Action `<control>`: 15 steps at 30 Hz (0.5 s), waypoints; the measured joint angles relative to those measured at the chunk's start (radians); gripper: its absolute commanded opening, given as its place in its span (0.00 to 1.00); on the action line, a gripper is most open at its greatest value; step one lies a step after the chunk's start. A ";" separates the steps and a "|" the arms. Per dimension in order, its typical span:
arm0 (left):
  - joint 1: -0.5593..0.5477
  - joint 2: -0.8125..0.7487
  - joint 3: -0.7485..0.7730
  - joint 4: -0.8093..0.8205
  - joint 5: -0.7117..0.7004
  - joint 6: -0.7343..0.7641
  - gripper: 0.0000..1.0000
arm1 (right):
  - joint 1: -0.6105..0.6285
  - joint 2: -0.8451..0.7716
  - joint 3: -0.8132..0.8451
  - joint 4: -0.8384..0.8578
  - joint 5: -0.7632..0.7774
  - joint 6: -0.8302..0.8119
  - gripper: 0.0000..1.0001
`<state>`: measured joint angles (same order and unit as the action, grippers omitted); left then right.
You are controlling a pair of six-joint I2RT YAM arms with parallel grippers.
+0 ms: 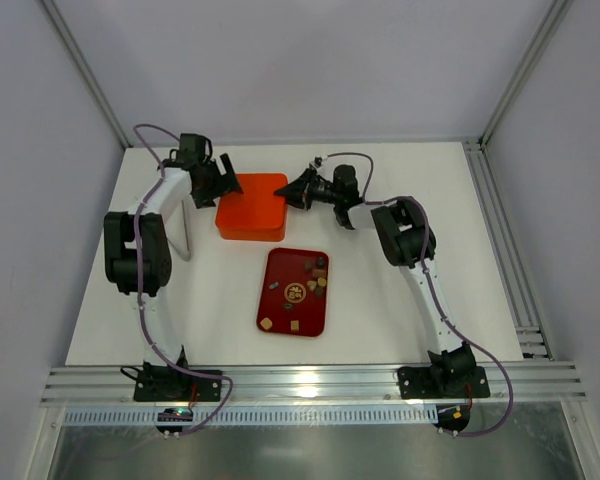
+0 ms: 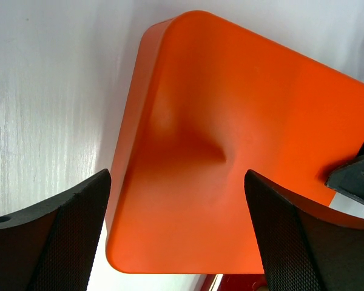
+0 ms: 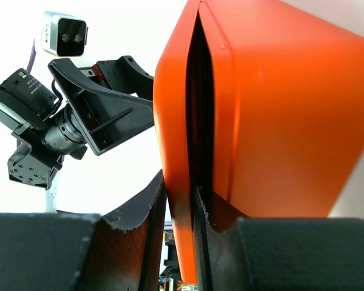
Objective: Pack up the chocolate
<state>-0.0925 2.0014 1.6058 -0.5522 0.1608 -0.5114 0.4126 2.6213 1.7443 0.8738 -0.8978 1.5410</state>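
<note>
Left gripper (image 1: 228, 186): just beside the left wall of the orange box (image 1: 252, 208), jaws spread wide and facing that wall, holding nothing. Chocolate (image 1: 298, 292): small loose pieces scattered on the dark red tray (image 1: 310, 312), which sits just on the arm-base side of the orange box with its long axis running toward the box; the pieces lie behind both sets of jaws, somewhat nearer the right arm. Right gripper (image 1: 292, 190): at the right edge of the orange box, jaws almost closed and pinching the thin lip by its seam; judged step, opening the box before any piece goes in
</note>
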 measured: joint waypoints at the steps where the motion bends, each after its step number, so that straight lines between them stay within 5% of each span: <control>1: -0.001 0.000 0.002 -0.001 0.000 0.000 0.88 | -0.002 -0.003 -0.008 0.004 0.000 0.002 0.25; 15: -0.020 0.005 0.027 -0.029 -0.003 0.001 0.88 | -0.024 -0.038 -0.095 0.057 -0.005 0.010 0.28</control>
<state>-0.1123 2.0068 1.6329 -0.5812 0.1577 -0.5102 0.3885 2.5832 1.6493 0.9306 -0.9028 1.5505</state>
